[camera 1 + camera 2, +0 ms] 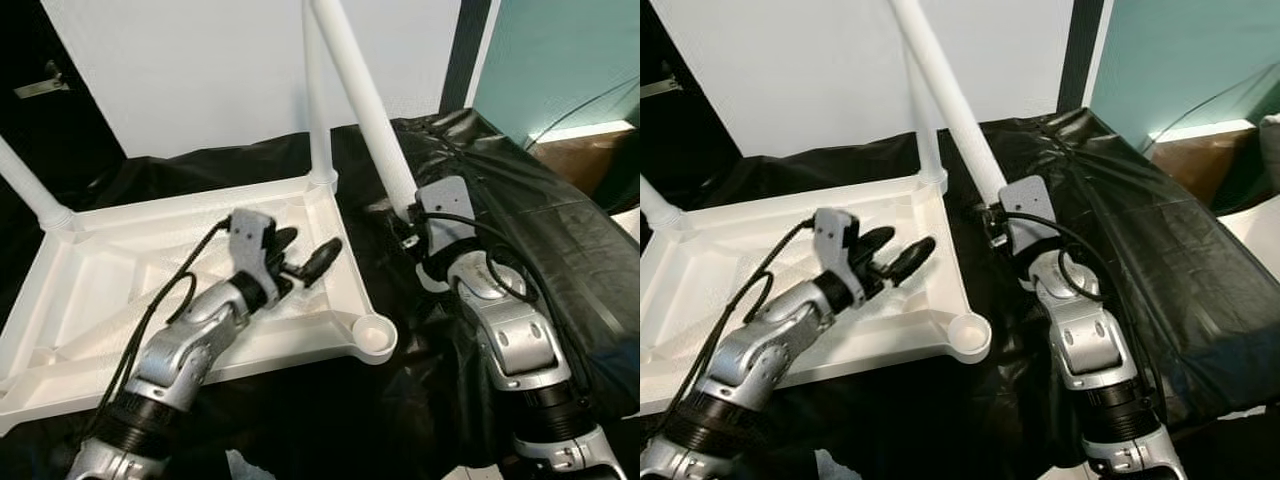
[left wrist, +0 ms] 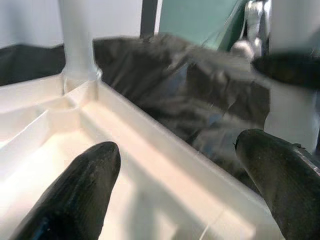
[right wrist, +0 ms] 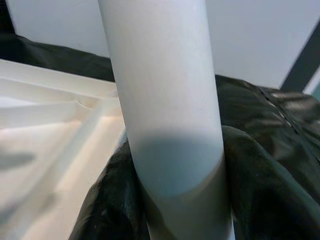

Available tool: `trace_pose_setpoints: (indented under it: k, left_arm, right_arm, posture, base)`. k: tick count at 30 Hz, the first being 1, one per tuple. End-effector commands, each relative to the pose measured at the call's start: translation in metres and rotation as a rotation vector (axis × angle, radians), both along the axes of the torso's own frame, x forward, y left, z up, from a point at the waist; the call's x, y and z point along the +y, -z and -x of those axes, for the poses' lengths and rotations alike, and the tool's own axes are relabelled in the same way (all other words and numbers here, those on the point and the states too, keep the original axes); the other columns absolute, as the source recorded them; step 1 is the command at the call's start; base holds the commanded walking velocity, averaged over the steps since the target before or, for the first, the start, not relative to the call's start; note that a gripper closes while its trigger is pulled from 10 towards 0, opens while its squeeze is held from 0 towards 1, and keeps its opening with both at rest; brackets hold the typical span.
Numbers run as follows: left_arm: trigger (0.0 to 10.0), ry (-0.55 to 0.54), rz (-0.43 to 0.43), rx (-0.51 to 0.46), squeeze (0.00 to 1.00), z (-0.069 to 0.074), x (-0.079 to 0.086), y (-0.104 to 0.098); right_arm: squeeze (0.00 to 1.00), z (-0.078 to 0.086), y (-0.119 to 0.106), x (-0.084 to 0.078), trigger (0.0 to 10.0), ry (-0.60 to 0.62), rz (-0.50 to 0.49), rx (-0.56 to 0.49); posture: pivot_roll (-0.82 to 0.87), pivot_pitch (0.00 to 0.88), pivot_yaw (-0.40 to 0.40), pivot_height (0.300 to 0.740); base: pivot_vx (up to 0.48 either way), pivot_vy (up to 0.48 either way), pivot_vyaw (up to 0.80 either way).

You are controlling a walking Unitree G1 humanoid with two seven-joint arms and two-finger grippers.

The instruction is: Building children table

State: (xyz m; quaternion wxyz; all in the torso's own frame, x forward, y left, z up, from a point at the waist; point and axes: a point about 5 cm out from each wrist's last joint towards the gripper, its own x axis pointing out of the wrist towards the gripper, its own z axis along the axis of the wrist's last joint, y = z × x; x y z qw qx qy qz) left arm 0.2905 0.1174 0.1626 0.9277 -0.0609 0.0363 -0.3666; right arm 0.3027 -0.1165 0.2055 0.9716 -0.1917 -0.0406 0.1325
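Right claw [image 1: 408, 222] — clamped round table leg [image 1: 365, 100]

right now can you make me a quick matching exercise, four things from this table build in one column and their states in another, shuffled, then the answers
Things:
1. left hand
2. right hand
3. corner socket
4. far leg

States:
A. standing upright in its corner of the upturned tabletop
B. closed around a loose white leg, held at a tilt
C. open, above the tabletop's underside
D. unfilled, nearest the right arm

Pairs: 1-C, 2-B, 3-D, 4-A
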Motion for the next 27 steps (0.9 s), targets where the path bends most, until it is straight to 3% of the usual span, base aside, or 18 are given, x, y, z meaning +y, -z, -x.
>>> trace_pose_setpoints:
  k: [1,5,6,7,8,14,16,17,19,27]
  left_arm:
    - [10.0,0.890,0.079,-0.093,0.86,0.041,-0.016,-0.010]
    - [10.0,0.934,0.063,-0.069,0.77,0.047,-0.006,-0.014]
    - [10.0,0.965,0.048,-0.064,0.33,0.052,-0.003,-0.017]
    - [10.0,0.992,0.031,-0.059,0.22,0.057,-0.001,-0.019]
    - [10.0,1.015,0.009,-0.053,0.00,0.061,0.001,-0.019]
    - [10.0,1.055,-0.029,-0.024,0.00,0.069,0.011,-0.012]
    - [10.0,1.075,-0.138,0.015,0.00,0.071,0.018,0.005]
    - [10.0,1.075,-0.138,0.015,0.00,0.071,0.018,0.005]
    - [10.0,1.103,-0.237,0.042,0.00,0.073,0.021,0.020]
    - [9.8,1.109,-0.231,0.053,0.00,0.073,0.028,0.026]
  right_arm:
    - [0.00,0.002,-0.004,0.004,10.0,-0.025,-0.001,-0.021]
    - [0.00,0.003,-0.005,0.006,10.0,-0.030,-0.010,-0.025]
    - [0.00,0.002,-0.005,0.006,10.0,-0.027,-0.013,-0.025]
    - [0.00,0.002,-0.005,0.005,10.0,-0.022,-0.013,-0.025]
    - [0.00,0.002,-0.005,0.004,10.0,-0.016,-0.014,-0.023]
    - [0.00,0.001,-0.004,0.003,10.0,0.000,-0.020,-0.019]
    - [0.00,-0.002,-0.004,0.005,10.0,0.003,-0.027,-0.021]
    - [0.00,-0.002,-0.004,0.005,10.0,0.003,-0.027,-0.021]
    - [0.00,-0.006,-0.007,0.013,10.0,-0.014,-0.030,-0.033]
    - [0.00,-0.010,-0.010,0.025,10.0,-0.048,-0.035,-0.042]
  posture:
    - [-0.12,0.014,0.066,0.740]
    - [-0.12,0.014,0.064,0.740]
    - [-0.12,0.014,0.062,0.740]
    - [-0.12,0.014,0.062,0.740]
    - [-0.12,0.014,0.061,0.740]
    - [-0.11,0.016,0.058,0.740]
    - [-0.11,0.019,0.054,0.740]
    - [-0.11,0.019,0.054,0.740]
    - [-0.11,0.024,0.045,0.740]
    - [-0.10,0.032,0.028,0.740]
  base:
    - [0.000,0.000,0.00]
    - [0.000,0.000,0.00]
    - [0.000,0.000,0.00]
    - [0.000,0.000,0.00]
    - [0.000,0.000,0.00]
    - [0.000,0.000,0.00]
    - [0.000,0.000,0.00]
    - [0.000,0.000,0.00]
    - [0.000,0.000,0.00]
    - [0.000,0.000,0.00]
